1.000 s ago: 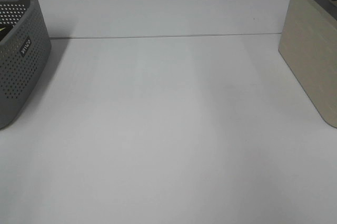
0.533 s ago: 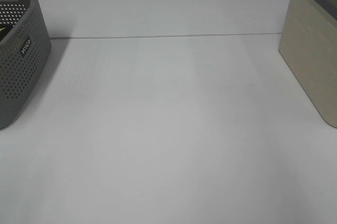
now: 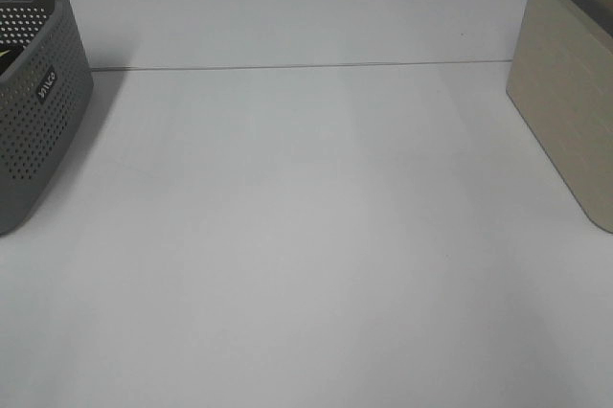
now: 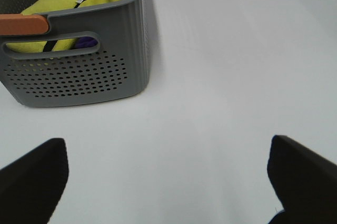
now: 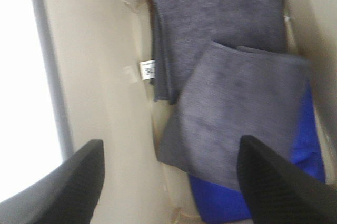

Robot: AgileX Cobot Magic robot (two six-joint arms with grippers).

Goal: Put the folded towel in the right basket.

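White laminate worktop (image 3: 306, 264) lies bare nearest me, with nothing on it between the two baskets. Off to the left stands the grey perforated basket (image 3: 38, 111), a yellow cloth (image 4: 68, 3) bundled inside. The left tool (image 4: 168, 182) hangs over the worktop just beside it, fingers wide apart and holding nothing.

Further across, the right tool (image 5: 171, 187) hovers above the beige right basket (image 3: 565, 111), its fingers likewise spread with nothing between them. Directly below it, inside that basket, lies the folded towel (image 5: 237, 113).

To my eye the placing step is as good as done: the towel rests in the basket and no tool touches it. What the next move calls for, I think, is a plain lift of the right tool straight up and clear of the basket's wall, fingers apart so they do not snag the cloth.

The towel is grey with a short, soft nap, folded flat into a rough rectangle. It sits askew, its lower part overlapping a blue cloth (image 5: 305, 150). Beyond it, deeper in the basket, a second grey towel (image 5: 216, 24) lies folded, a small white label at its edge. The view down there is somewhat blurred.
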